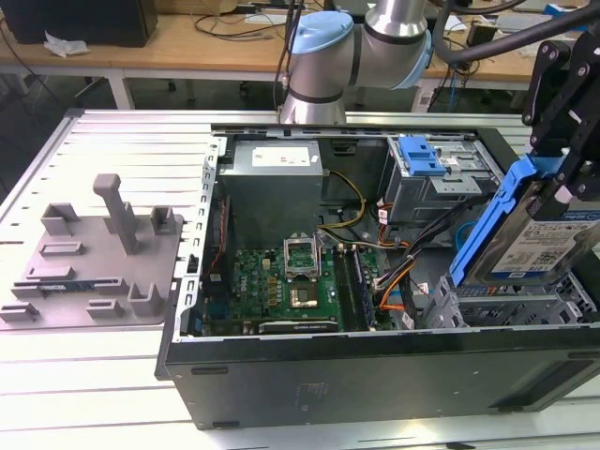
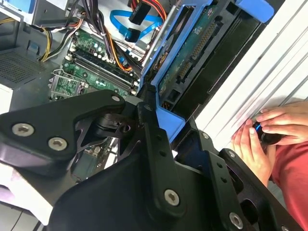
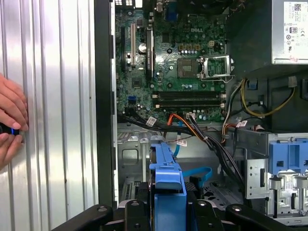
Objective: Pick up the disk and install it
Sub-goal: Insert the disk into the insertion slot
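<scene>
There, the gripper [image 1: 561,178] held the disk [image 1: 530,246] clamped by its blue bracket, tilted above the open computer case [image 1: 375,366] at the exterior view's right.

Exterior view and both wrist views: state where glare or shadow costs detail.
Exterior view: the light is even, the disk is well lit, and the computer case's front wall falls dark. First wrist view: the ribbed table glares in bright streaks. Second wrist view: the same table washes out to white beside the person's hand.
</scene>
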